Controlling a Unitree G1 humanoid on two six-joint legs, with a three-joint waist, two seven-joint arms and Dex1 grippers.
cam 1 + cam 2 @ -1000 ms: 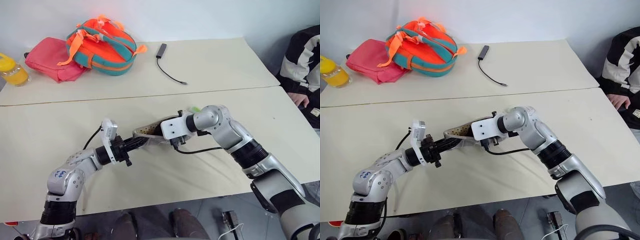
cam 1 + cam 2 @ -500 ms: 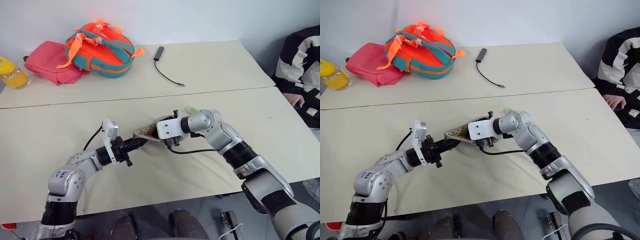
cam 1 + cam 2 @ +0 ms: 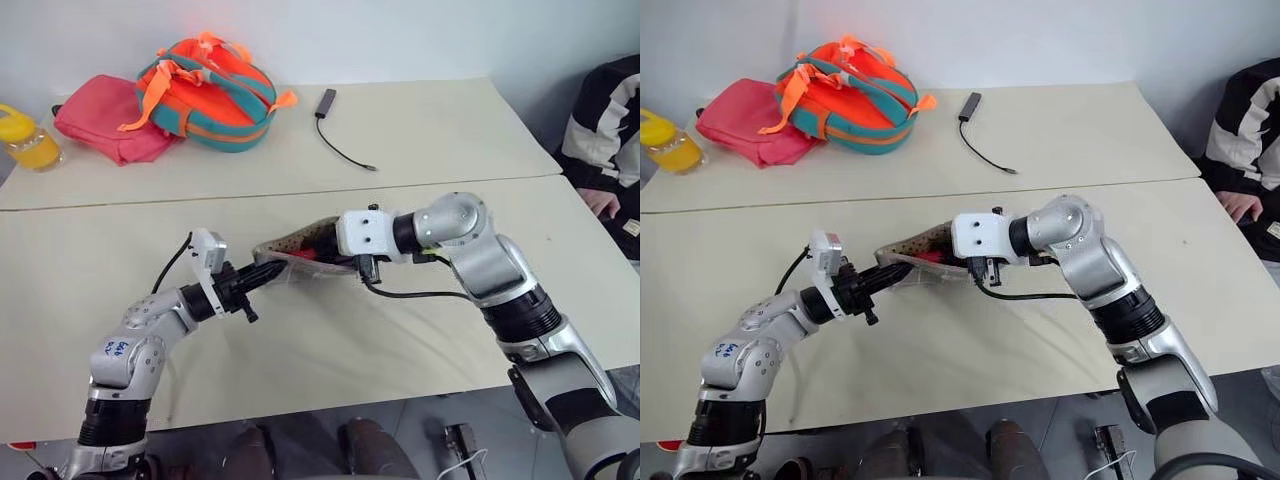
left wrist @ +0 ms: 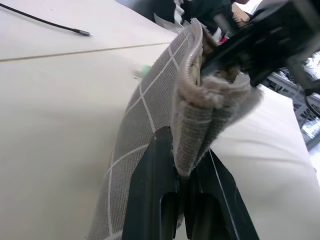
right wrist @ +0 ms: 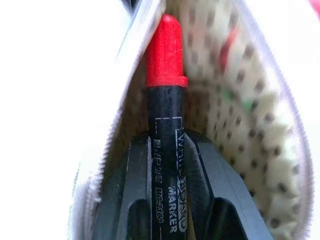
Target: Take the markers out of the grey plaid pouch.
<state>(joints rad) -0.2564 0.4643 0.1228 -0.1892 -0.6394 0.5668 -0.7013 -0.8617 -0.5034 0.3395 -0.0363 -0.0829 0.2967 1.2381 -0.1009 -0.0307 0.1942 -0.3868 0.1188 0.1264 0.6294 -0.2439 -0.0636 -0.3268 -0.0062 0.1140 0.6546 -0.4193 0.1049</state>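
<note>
Near the desk's middle, the left pincer (image 4: 180, 200) is clenched on the pouch (image 3: 295, 255) end, lifting it. The right pincer (image 5: 167, 165) grasps a red-capped marker (image 5: 166, 110) inside the mouth. Best draw it straight along the opening, keeping the pouch taut.

A marker (image 5: 166, 130) lies in the pouch (image 3: 290, 252), between both tools, on the table (image 3: 420, 150).

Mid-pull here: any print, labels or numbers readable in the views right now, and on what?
"MARKER": white print on the black marker with a red cap, gripped by the right gripper.
Other lines on that barrel: too blurred to read reliably.
Blue scrawl on the left arm: illegible.
</note>
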